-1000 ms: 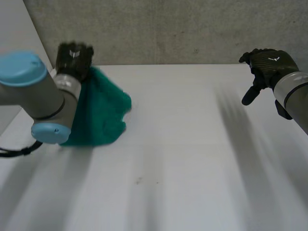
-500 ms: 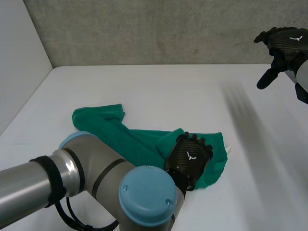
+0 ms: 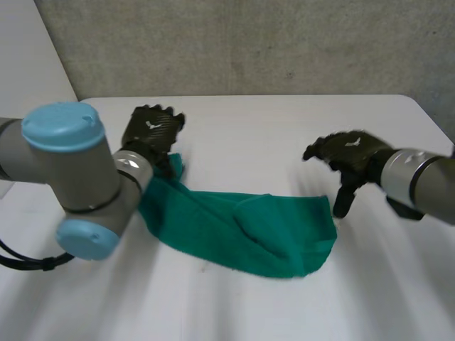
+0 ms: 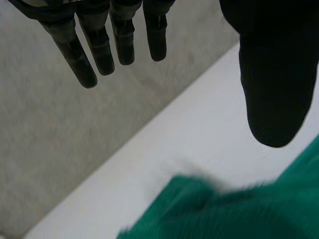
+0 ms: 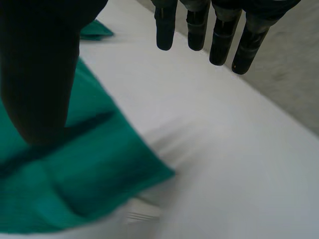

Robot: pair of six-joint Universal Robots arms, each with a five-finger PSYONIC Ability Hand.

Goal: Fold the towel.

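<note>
Now the left robot hand [image 3: 151,128] has swung back to the left end of the towel [image 3: 242,227] and the right robot hand [image 3: 348,153] has dropped beside its right corner. Both are spread and empty. The cloth lies rumpled on the table [image 3: 284,121], so the fold looks unstarted.

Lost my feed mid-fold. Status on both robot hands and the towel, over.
Left robot hand open, over towel's left end. Right robot hand open, by its right corner. Towel stretched out on table, rumpled.
</note>
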